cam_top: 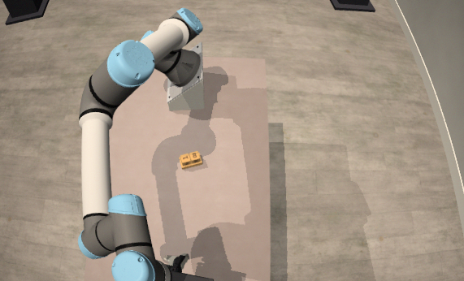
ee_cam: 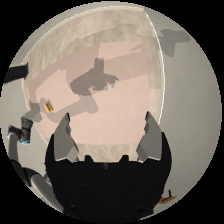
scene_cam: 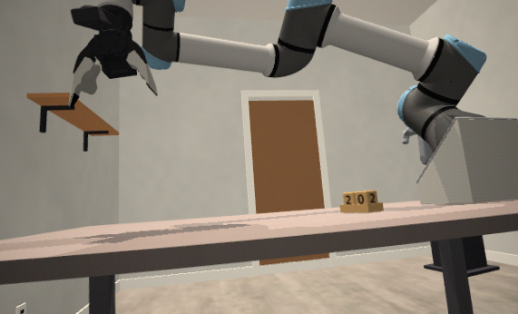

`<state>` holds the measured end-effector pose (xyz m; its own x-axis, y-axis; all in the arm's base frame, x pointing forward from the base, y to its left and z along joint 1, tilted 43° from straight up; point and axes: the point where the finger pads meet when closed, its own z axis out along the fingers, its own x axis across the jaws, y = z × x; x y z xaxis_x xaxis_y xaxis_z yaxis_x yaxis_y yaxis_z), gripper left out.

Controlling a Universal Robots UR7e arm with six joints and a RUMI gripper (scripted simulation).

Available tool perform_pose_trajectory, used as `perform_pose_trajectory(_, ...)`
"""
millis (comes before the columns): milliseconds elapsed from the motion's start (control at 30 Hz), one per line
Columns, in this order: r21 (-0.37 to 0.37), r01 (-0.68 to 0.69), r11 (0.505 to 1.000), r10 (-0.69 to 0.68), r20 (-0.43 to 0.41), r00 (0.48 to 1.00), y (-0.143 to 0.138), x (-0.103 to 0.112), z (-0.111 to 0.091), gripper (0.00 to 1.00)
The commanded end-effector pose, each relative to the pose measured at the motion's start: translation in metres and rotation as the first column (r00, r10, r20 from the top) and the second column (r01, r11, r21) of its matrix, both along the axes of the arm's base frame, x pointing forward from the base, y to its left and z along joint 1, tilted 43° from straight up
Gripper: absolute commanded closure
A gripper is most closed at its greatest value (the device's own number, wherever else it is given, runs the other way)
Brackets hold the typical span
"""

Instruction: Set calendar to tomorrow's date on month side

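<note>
The wooden calendar [cam_top: 191,160] sits near the middle of the pink table, two cubes side by side in a small tray. From above the cube tops read 1 and 8. In the side view the calendar [scene_cam: 361,201] shows the digits 2, 0, 2 on the faces I can see. It is tiny at the left of the wrist view [ee_cam: 48,106]. My gripper [scene_cam: 113,88] hangs high above the table's near end, far from the calendar, fingers wide open and empty. Its fingers also show in the wrist view [ee_cam: 107,131].
The arm's grey angled mount [cam_top: 186,83] stands at the table's far end. A brown wall shelf [scene_cam: 71,111] and a door [scene_cam: 287,154] are behind. The table edge runs along the right side [cam_top: 266,170].
</note>
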<state>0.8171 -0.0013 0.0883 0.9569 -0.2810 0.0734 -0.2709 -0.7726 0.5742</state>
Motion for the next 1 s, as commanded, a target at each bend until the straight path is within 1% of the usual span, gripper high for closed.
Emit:
perform_pose_trajectory(0,0.000,-0.001,1.000,0.001,0.002,1.000,0.0008,0.0003,0.0010,0.00)
perform_pose_trajectory(700,0.000,-0.003,1.000,0.003,0.001,1.000,0.0009,0.0000,0.0010,0.00)
perform_pose_trajectory(967,0.001,-0.025,1.000,0.025,-0.015,1.000,0.0019,-0.0036,0.0008,0.00)
